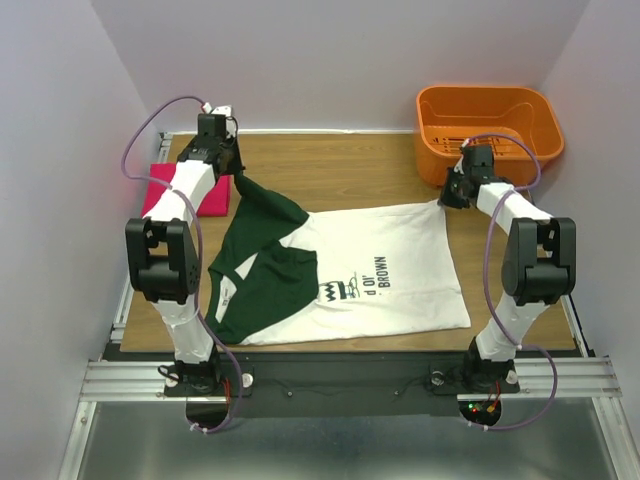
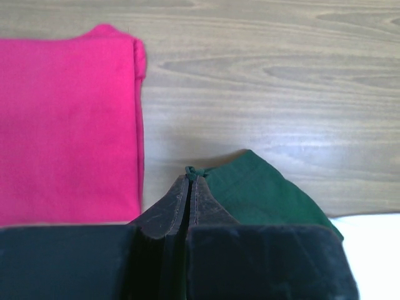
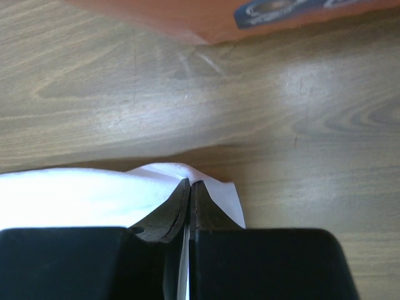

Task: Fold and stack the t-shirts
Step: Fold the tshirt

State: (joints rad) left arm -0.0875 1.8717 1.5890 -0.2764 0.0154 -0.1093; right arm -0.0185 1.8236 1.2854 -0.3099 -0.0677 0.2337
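The white t-shirt (image 1: 390,270) with dark green sleeves and black print lies spread on the wooden table, its green left part folded over itself. My left gripper (image 1: 238,180) is shut on the tip of a green sleeve (image 2: 262,190) at the shirt's far left corner. My right gripper (image 1: 445,198) is shut on the white far right corner (image 3: 212,184) of the same shirt. The folded pink-red t-shirt (image 1: 195,195) lies at the table's far left, partly under my left arm, and shows beside the left gripper (image 2: 190,178) as pink cloth (image 2: 69,125).
An orange plastic basket (image 1: 490,120) stands at the back right corner, just behind my right gripper (image 3: 190,185); its edge (image 3: 206,19) fills the top of the right wrist view. White walls close in the table on three sides.
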